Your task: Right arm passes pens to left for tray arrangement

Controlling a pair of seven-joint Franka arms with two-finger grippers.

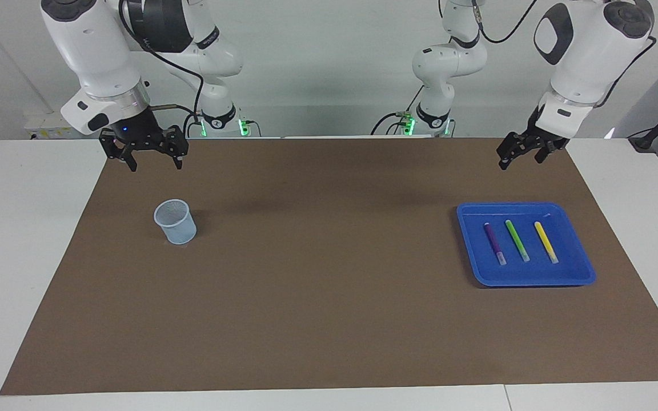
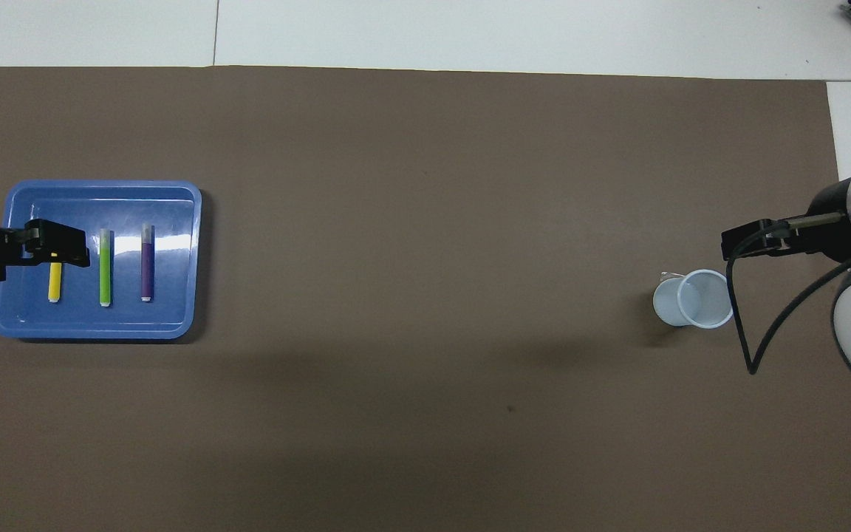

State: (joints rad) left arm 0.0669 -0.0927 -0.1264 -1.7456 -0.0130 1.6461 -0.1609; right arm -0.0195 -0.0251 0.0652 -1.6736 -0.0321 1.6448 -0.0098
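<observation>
A bright blue tray [image 1: 570, 228] [image 2: 174, 207] lies at the left arm's end of the table. Three pens rest in it side by side: purple [image 1: 494, 242] [image 2: 147, 263], green [image 1: 517, 240] [image 2: 105, 267] and yellow [image 1: 546, 241] [image 2: 55, 284]. My left gripper [image 1: 520, 162] [image 2: 56, 247] hangs open and empty, high over the tray. In the overhead view it covers part of the yellow pen. My right gripper [image 1: 156, 166] [image 2: 747, 242] waits open and empty over the mat by the cup.
A small translucent pale-blue cup [image 1: 175, 221] [image 2: 694, 298] stands upright at the right arm's end. A brown mat [image 1: 329, 285] covers most of the white table. A black cable [image 2: 747, 347] loops down from the right wrist.
</observation>
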